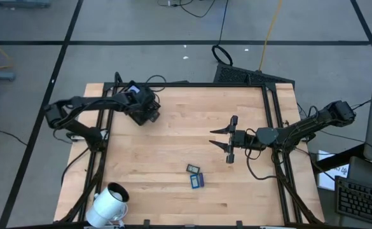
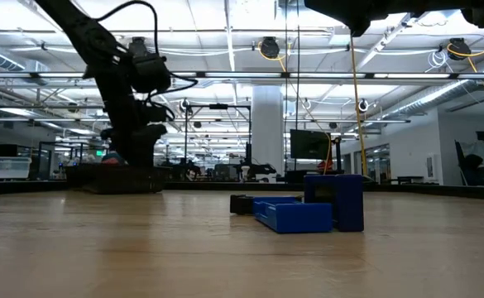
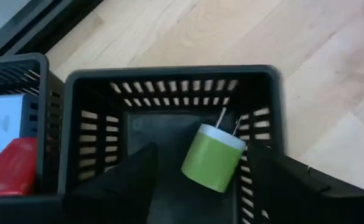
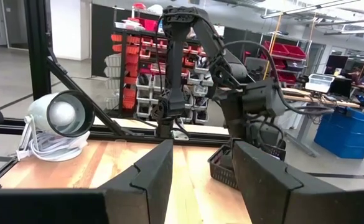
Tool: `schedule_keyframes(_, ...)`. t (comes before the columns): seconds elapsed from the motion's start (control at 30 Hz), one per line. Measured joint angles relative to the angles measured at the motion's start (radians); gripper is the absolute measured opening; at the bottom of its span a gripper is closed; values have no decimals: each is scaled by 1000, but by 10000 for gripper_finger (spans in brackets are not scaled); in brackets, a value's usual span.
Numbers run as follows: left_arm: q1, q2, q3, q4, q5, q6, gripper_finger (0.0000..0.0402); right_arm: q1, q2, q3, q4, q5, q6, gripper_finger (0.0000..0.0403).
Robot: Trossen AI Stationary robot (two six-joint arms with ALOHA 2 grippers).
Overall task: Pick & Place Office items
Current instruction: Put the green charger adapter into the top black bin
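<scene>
My left gripper (image 3: 200, 190) hangs open, pointing steeply down into a compartment of the black slatted tray (image 3: 169, 78) at the table's far left (image 1: 144, 113). A green-and-white cylinder (image 3: 213, 155) lies tilted in that compartment between my fingers, touching neither. A red item (image 3: 10, 168) sits in the neighbouring compartment. Two blue flat items (image 1: 197, 181) (image 2: 295, 217) and a dark one (image 1: 193, 168) lie on the wood near the table's middle front. My right gripper (image 1: 213, 137) hovers open above the table right of centre, holding nothing (image 4: 200, 186).
A large white cylinder (image 1: 111, 200) lies at the near left corner with a white cord beside it (image 4: 45, 146). The black frame rails (image 1: 271, 127) run along the table's edges. Bare wood stretches between the tray and the blue items.
</scene>
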Motion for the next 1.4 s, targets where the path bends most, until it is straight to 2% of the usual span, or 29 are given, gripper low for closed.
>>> schedule_keyframes(0.27,0,22,0,2,2,7,231,0,0,0,0,0,0,155)
schedule_keyframes(0.47,-1,21,0,-32,100,32,218,0,0,0,0,0,0,155)
schedule_keyframes(0.83,0,21,-16,-12,105,78,186,0,0,0,0,0,11,155)
schedule_keyframes(1.07,0,21,-18,-7,169,90,162,0,0,0,0,0,12,155)
schedule_keyframes(1.27,2,34,-18,17,139,104,145,0,0,0,0,0,12,155)
schedule_keyframes(1.4,17,74,-14,38,157,100,141,0,0,0,0,0,12,155)
